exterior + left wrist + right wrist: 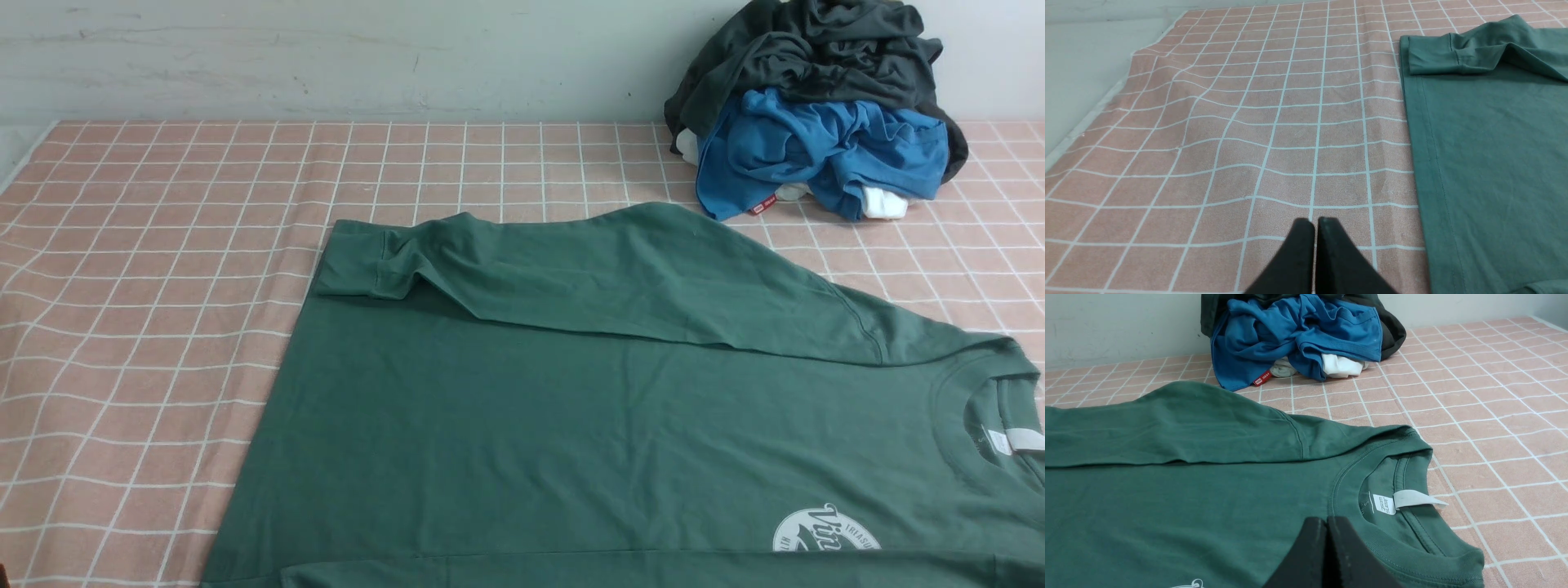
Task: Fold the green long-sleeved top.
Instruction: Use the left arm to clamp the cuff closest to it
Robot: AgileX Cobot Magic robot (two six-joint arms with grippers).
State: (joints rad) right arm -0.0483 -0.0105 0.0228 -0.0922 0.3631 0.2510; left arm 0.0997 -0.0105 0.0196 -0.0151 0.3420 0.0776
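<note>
Left claw [1314, 222] was closed and empty over the bare pink checked tablecloth [1229, 143], just off the hem side of the green long-sleeved top [571, 408]. Right claw [1326, 522] was closed and empty above the chest, beside the collar.

The top lay chest-up on the table from centre to 6 o'clock, hem toward 9, white neck label [1419, 498] toward 3, round logo [824, 531] near 5. Far sleeve [612, 278] lay folded across the body, cuff toward 10. Blue garment [816, 155] and charcoal garment [816, 49] were heaped at 1 o'clock, apart from the top.

Judgement: sleeve-folding stage, far side done, near sleeve also folded in, partly out of frame. The next move probably calls for both claws to open, pinch the near edge and carry it toward 12 without dragging the body.
</note>
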